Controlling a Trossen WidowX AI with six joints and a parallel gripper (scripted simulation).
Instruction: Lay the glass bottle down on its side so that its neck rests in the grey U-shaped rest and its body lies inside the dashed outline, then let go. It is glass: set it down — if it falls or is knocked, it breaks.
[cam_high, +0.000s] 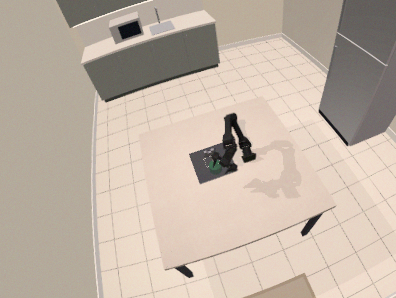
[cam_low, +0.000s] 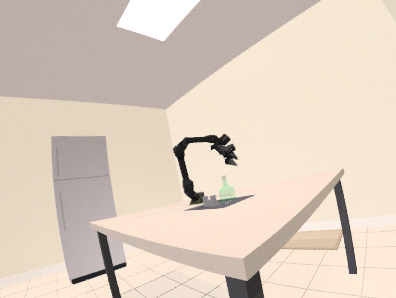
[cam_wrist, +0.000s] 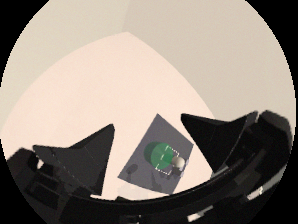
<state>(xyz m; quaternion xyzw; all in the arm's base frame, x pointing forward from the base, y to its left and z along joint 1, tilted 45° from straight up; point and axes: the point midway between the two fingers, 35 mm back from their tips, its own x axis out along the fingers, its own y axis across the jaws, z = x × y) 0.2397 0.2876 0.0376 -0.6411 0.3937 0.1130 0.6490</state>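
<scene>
Fridge (cam_high: 357, 75) (cam_low: 82, 200); microwave (cam_high: 126, 28); sink (cam_high: 162, 27)

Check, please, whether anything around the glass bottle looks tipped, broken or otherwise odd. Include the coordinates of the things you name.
Nothing stands out: the bottle (cam_low: 226, 193) (cam_wrist: 160, 155) is upright on the dark mat (cam_high: 201, 174) (cam_low: 243, 198) (cam_wrist: 159, 126), with no visible breakage.

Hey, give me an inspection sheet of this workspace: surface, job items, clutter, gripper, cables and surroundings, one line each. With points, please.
Surface: pale table (cam_high: 180, 215) (cam_low: 175, 235) (cam_wrist: 75, 95) with a dark mat (cam_high: 201, 175) (cam_low: 197, 207) (cam_wrist: 157, 126) on it.
Bottle: green glass bottle (cam_high: 215, 167) (cam_low: 227, 193) (cam_wrist: 159, 156), upright on the mat, not yet laid down.
Rest: grey rest (cam_low: 210, 201), on the mat, nothing in it.
Outline: dashed, on the mat, partly hidden by the bottle.
Clutter: nothing seen.
Gripper: open (cam_low: 231, 156) (cam_wrist: 147, 142), above the bottle, holding nothing.
Cables: nothing seen.
Surroundings: fridge (cam_high: 357, 70) (cam_low: 82, 200); counter (cam_high: 155, 60) with a sink (cam_high: 162, 27).
</scene>
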